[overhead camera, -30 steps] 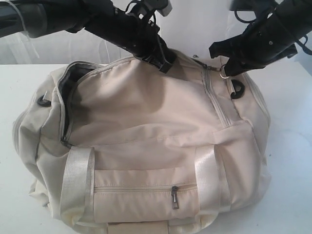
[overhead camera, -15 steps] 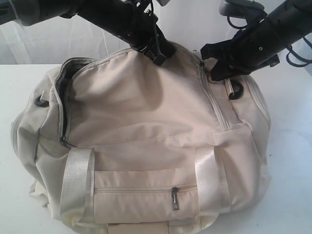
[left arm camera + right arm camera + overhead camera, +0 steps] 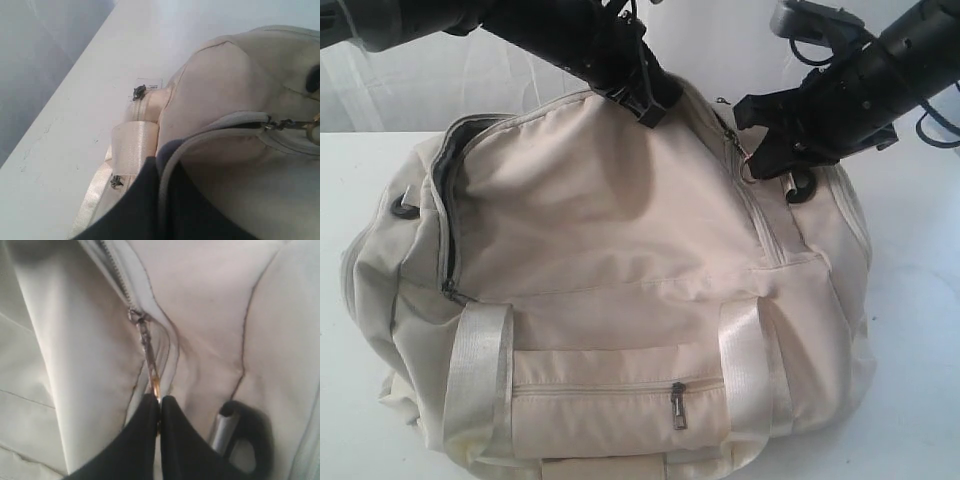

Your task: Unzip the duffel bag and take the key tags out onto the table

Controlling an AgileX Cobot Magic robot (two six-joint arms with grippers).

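Working the zip on our floppy duffel bag (image 3: 620, 250)
It slumps mid-counter (image 3: 920, 330). Looks like soft, light cloth, so we grab the zipper pull (image 3: 149, 360) at its 2 o'clock, right end effector (image 3: 160, 407) clamped there. Left end effector (image 3: 642, 100) at 12 o'clock, can't tell its grip.

Right claw (image 3: 160, 401) pinched — left claw (image 3: 643, 100) angled down.

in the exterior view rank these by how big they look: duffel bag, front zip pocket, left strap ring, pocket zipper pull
1. duffel bag, fills most of the view
2. front zip pocket
3. left strap ring and pocket zipper pull: both tiny, too alike to rank
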